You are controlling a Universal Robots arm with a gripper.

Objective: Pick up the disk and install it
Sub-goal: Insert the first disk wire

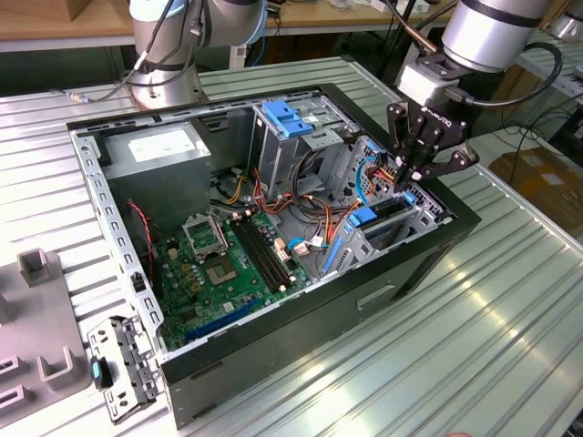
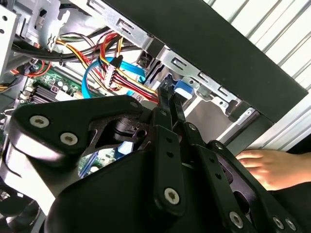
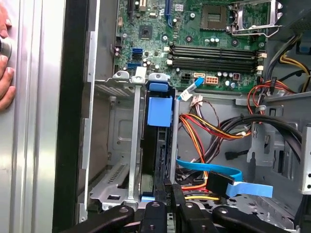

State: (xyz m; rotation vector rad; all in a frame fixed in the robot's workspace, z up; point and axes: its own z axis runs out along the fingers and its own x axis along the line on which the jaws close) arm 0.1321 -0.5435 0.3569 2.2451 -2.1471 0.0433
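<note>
My gripper hangs at the drive cage in the corner of the open computer case toward the exterior view's right. My fingers are drawn close together and, in the first wrist view, pinch the near edge of the disk, which stands on edge inside the cage slot; whether they truly clamp it or merely press against it I cannot be sure, as the contact is partly hidden. The disk's blue tab faces up the slot, toward the motherboard.

Just beside my fingers run a flat blue data cable and a bundle of red, yellow and orange power wires. In the second wrist view the same wires arch past my linkage. Farther off in the exterior view lie the grey power supply and a blue bracket atop the upper bay. A person's hand rests on the ribbed metal table outside the case wall.
</note>
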